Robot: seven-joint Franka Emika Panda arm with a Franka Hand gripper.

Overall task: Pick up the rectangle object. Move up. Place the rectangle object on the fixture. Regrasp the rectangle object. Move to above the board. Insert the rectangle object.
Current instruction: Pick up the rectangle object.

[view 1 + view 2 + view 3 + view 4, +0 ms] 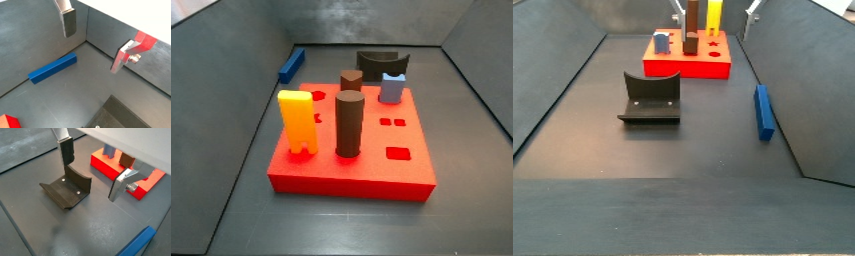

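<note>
The rectangle object (53,68) is a long dark blue bar lying flat on the grey floor beside a side wall, seen also in both side views (293,66) (762,110). The black fixture (67,190) with its curved dip stands apart from it (651,98) (378,63). The red board (352,150) carries upright pegs (687,58). My gripper (92,52) hangs high over the floor between bar and fixture, open, with nothing between its fingers (90,180). Only its fingertips (754,8) poke in at the top edge of a side view.
On the board stand a yellow-orange block (295,120), a tall brown cylinder (349,125), a shorter brown one (352,80) and a pale grey-blue peg (392,88). Sloping grey walls (800,90) close in the floor on the sides.
</note>
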